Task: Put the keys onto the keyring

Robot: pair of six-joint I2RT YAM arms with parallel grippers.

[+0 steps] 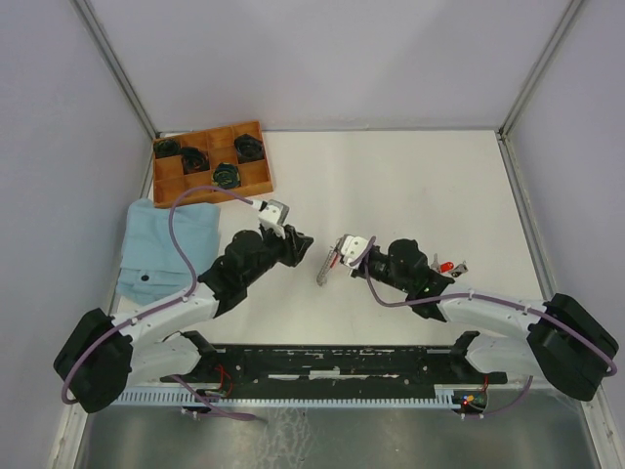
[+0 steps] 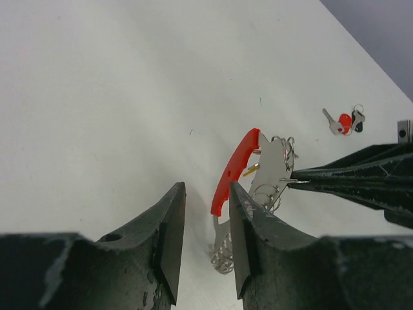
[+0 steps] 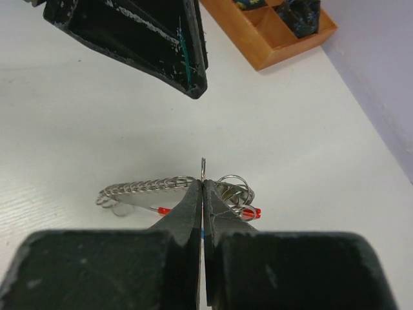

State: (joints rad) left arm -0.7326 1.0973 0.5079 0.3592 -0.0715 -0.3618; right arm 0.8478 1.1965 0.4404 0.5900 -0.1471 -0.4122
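The keyring hangs in the air over mid table: a red loop strap, a flat silver plate, small rings and a silver chain. My right gripper is shut on a thin metal ring of it, seen edge-on, and its dark fingers reach in from the right. My left gripper stands open just short of the strap, with nothing between its jaws. In the top view the left gripper and right gripper face each other over the keyring. Loose keys with red and dark heads lie apart, to the right.
A wooden compartment tray holding dark round coils sits at the back left, also showing in the right wrist view as the tray. A light blue cloth lies at the left edge. Grey walls enclose the table.
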